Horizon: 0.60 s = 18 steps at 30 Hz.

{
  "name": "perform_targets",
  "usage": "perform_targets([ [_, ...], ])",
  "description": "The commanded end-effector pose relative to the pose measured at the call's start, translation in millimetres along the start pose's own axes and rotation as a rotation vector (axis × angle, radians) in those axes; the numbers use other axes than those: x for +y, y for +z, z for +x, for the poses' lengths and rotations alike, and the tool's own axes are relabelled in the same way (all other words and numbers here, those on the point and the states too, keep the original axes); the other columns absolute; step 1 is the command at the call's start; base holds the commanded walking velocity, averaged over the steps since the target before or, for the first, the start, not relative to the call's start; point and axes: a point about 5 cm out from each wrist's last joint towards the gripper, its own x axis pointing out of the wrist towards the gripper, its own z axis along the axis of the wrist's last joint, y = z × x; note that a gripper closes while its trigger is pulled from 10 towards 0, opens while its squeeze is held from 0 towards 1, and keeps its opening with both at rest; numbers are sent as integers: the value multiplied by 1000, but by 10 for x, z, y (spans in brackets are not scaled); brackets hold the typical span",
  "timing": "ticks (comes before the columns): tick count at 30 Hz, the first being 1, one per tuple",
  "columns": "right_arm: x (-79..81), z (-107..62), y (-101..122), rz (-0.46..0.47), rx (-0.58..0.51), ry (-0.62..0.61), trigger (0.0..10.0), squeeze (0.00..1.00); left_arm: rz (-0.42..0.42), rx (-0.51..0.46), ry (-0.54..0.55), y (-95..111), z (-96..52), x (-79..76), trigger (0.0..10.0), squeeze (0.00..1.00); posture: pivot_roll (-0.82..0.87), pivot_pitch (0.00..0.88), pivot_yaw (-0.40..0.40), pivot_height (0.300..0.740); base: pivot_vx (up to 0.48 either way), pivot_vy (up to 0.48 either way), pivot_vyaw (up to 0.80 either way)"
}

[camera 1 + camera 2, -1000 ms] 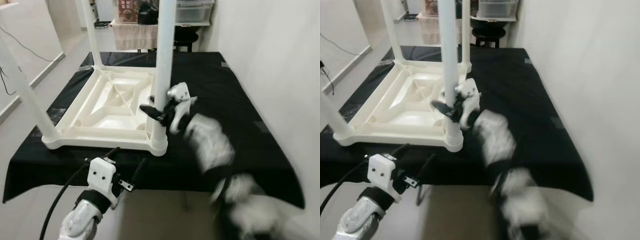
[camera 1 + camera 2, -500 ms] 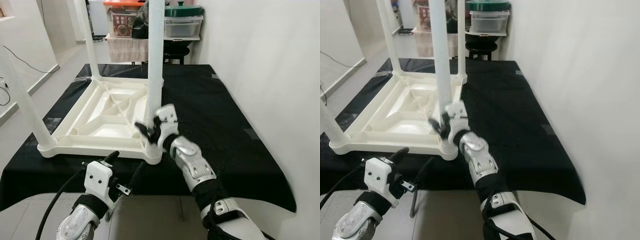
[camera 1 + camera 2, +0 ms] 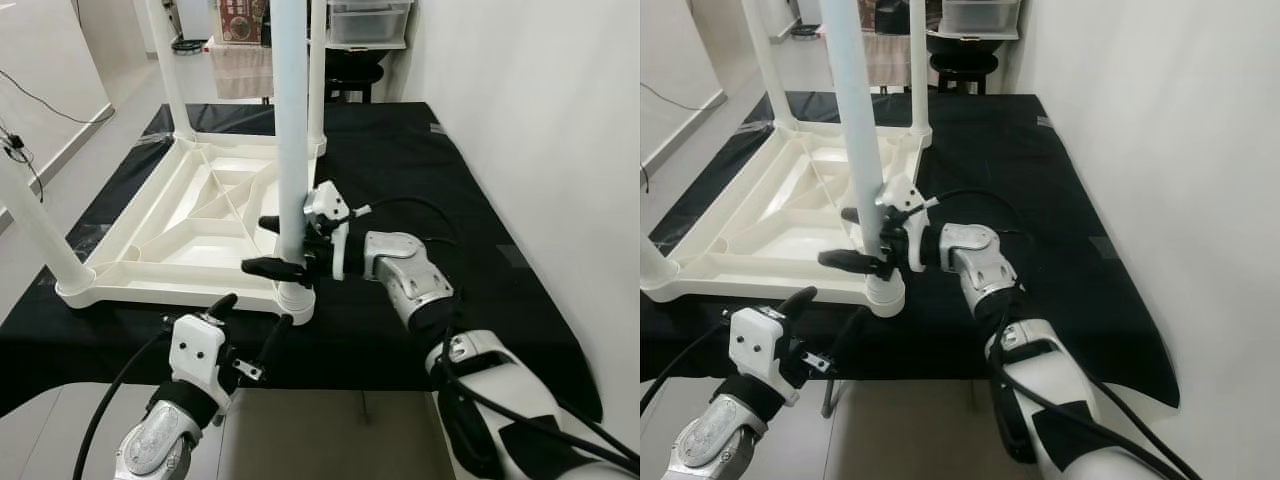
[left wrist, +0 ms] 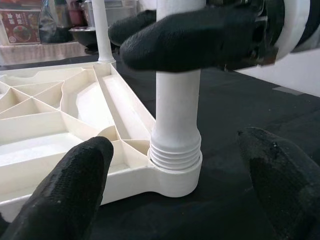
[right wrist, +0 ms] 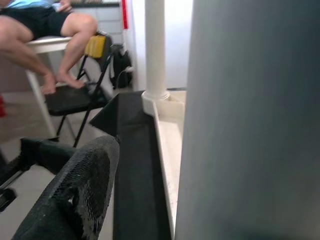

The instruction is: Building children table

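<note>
A white children's table (image 3: 200, 215) lies upside down on a black cloth, its legs pointing up. The near right leg (image 3: 290, 120) stands in its corner socket (image 3: 296, 298), and threads show at its base (image 4: 175, 152). My right gripper (image 3: 268, 245) reaches in from the right, open around this leg a little above the socket, one finger (image 4: 190, 40) in front and one behind. Below it, at the table's near edge, my left gripper (image 3: 250, 318) stands open and holds nothing. It faces the socket.
Three more legs stand at the other corners: near left (image 3: 35, 225), far left (image 3: 165, 60), far right (image 3: 317, 60). The black cloth (image 3: 400, 140) runs to a white wall (image 3: 540, 120) on the right. A person (image 5: 50, 35) sits by a folding chair (image 5: 85, 95).
The camera has shifted. My right wrist has turned on the near right leg, and its fingers now lie level. The left gripper has stayed by the near edge.
</note>
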Motion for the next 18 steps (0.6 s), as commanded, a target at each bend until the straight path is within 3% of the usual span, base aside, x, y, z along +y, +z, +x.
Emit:
perform_targets([
  [1, 13, 40, 38, 3, -1, 52, 10000, 0, 1, 15, 6, -40, -5, 8, 10000, 0, 64, 53, -51, 740, 0, 0, 0],
  [2, 13, 40, 38, 3, -1, 52, 10000, 0, 1, 15, 6, -40, -5, 8, 10000, 0, 64, 53, -51, 740, 0, 0, 0],
  [3, 0, 33, 57, 11, -4, 66, 7059, 0, 0, 15, 6, -41, -4, 7, 10000, 0, 64, 53, -51, 740, 0, 0, 0],
  [4, -10, 26, 68, 17, -7, 75, 0, 0, -1, 15, 5, -42, -4, 6, 10000, 0, 64, 53, -51, 740, 0, 0, 0],
  [12, -28, -17, 54, 31, -12, 92, 0, 0, -4, 15, 5, -39, -6, 5, 10000, 0, 64, 58, -49, 740, 0, 0, 0],
  [15, -53, -58, 27, 6, 0, 47, 0, 0, -5, 14, 4, -36, -9, 1, 10000, 0, 64, 64, -55, 740, 0, 0, 0],
  [18, -120, -124, -45, 23, -6, -125, 0, 0, -6, 11, 6, -25, -16, -3, 10000, 0, 62, 77, -62, 740, 0, 0, 0],
])
